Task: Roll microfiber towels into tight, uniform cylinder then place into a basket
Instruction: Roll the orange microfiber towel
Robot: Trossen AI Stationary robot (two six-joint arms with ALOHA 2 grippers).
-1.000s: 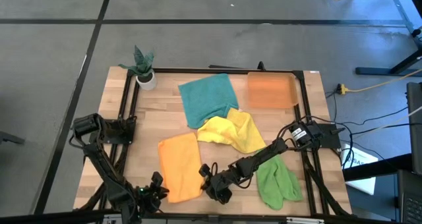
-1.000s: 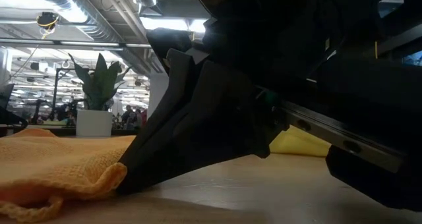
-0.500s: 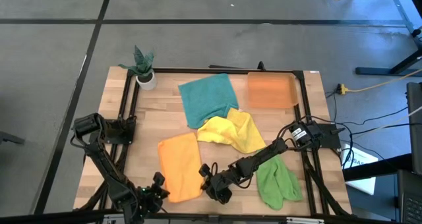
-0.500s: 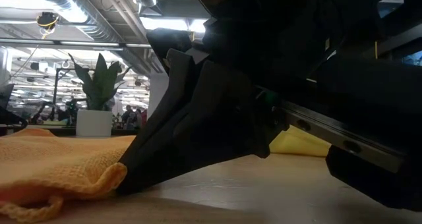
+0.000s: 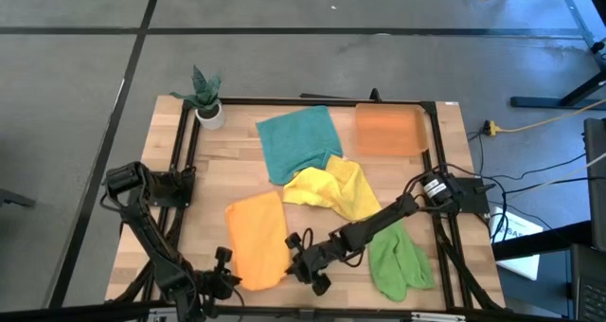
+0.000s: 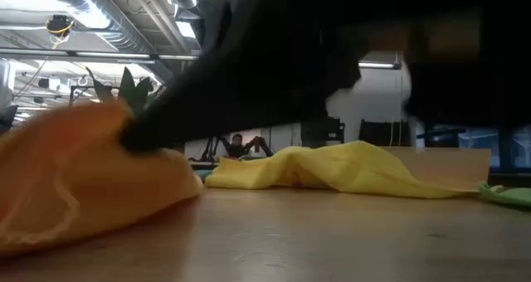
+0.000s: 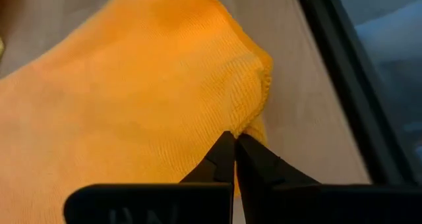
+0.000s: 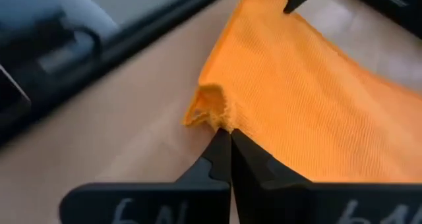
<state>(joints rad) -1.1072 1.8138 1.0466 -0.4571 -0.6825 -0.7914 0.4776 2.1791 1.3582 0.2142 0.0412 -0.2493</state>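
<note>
Down at the near edge, the left gripper [image 7: 235, 140] and right gripper [image 8: 229, 137] each pinch a near corner of the orange towel [image 5: 256, 237], lifting its edge off the table [image 5: 218, 152]. Beyond lie three more towels: green [image 5: 398, 259], yellow [image 5: 333, 189], teal [image 5: 298, 144]. The basket [image 5: 389, 130] sits farthest back, nothing visible inside.

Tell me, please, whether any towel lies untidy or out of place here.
Yes. The yellow towel is crumpled and overlaps the teal towel; the green towel is bunched. The orange towel is pinched at its near corners by both end effectors. The basket holds no towel.
</note>
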